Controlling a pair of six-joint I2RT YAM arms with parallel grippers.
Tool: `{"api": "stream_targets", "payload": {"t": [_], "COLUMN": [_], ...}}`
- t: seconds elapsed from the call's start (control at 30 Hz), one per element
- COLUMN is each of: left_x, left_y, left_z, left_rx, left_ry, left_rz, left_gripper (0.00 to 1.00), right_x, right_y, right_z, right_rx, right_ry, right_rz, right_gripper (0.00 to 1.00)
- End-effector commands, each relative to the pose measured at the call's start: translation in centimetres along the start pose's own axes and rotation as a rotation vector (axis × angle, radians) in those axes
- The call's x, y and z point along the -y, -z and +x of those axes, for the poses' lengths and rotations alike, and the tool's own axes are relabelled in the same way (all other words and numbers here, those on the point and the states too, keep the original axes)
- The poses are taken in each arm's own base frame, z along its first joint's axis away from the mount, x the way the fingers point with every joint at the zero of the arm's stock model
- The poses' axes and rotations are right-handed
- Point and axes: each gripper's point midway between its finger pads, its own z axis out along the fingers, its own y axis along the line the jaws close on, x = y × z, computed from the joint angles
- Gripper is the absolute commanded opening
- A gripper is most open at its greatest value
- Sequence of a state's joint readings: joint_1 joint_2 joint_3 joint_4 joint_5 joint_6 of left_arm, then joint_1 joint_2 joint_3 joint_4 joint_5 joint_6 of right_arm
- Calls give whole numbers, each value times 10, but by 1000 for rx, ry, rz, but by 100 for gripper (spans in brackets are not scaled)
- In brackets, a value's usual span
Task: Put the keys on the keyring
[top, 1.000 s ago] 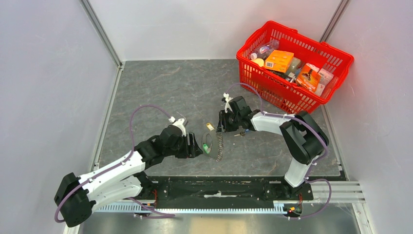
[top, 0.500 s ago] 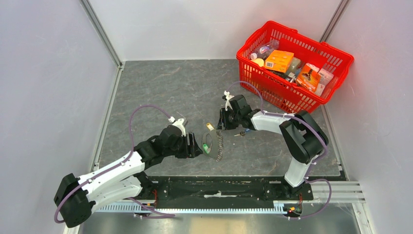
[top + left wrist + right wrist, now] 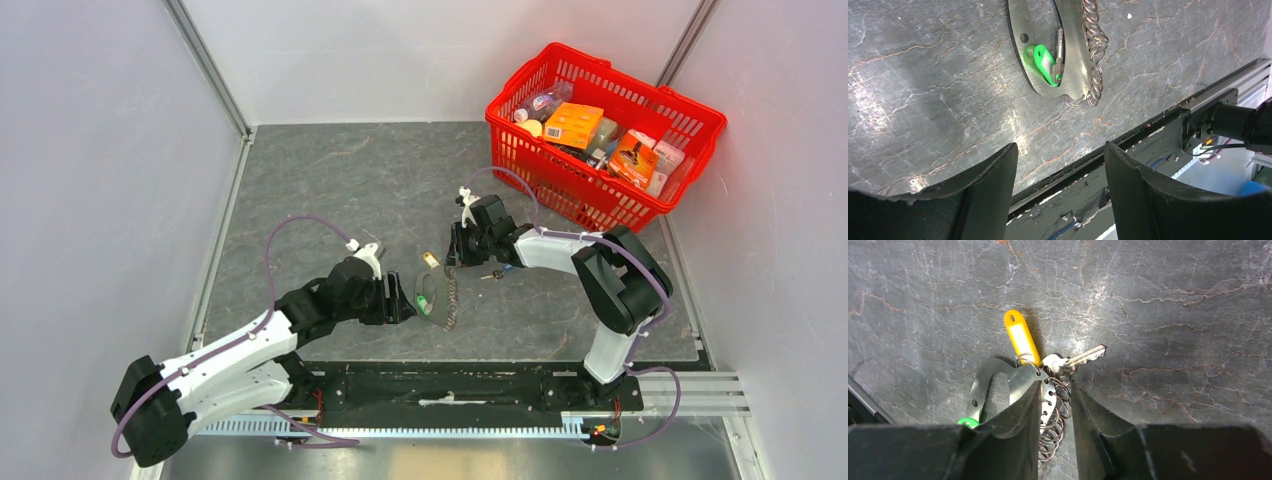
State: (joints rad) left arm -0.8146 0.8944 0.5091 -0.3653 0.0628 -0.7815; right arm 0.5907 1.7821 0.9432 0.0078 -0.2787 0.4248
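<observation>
The keyring (image 3: 998, 382), a flat oval metal plate with coiled wire rings, lies near the marbled mat's (image 3: 330, 180) front edge. The right gripper (image 3: 1054, 388) straddles its coil with narrow jaws, and a grip cannot be told. The left gripper (image 3: 1060, 159) stands open.

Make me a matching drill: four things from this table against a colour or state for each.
Things:
1 basket
2 key
3 left pincer
4 tag beside the key

Colour or state:
A yellow
B open, holding nothing
C red
D silver

Pairs: 1-C, 2-D, 3-B, 4-A
</observation>
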Motion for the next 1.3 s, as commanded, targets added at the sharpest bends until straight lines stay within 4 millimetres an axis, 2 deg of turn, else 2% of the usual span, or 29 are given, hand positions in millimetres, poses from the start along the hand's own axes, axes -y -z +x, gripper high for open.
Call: {"api": "stream_targets", "payload": {"t": [0.0, 0.93, 1.0, 1.1, 1.27], "left_x": [5, 7, 8, 8, 11], "left_y": [2, 4, 4, 4, 6], "left_z": [-1, -2, -2, -2, -4], "left_rx": [9, 9, 8, 7, 11], "left_ry": [25, 24, 23, 23, 19], "left_rz": [23, 33, 35, 36, 42], "left_gripper": [71, 71, 71, 71, 71], "right_x": [3, 7, 5, 3, -6], "right_y": [-1, -9, -8, -7, 3], "right_z": [-10, 1, 1, -2, -12], "right_rx": [38, 0, 3, 9, 55], "right_ry": [22, 1, 0, 1, 12], "right_rz": [13, 6, -1, -6, -32], "right_gripper": [34, 21, 17, 0, 0]}}
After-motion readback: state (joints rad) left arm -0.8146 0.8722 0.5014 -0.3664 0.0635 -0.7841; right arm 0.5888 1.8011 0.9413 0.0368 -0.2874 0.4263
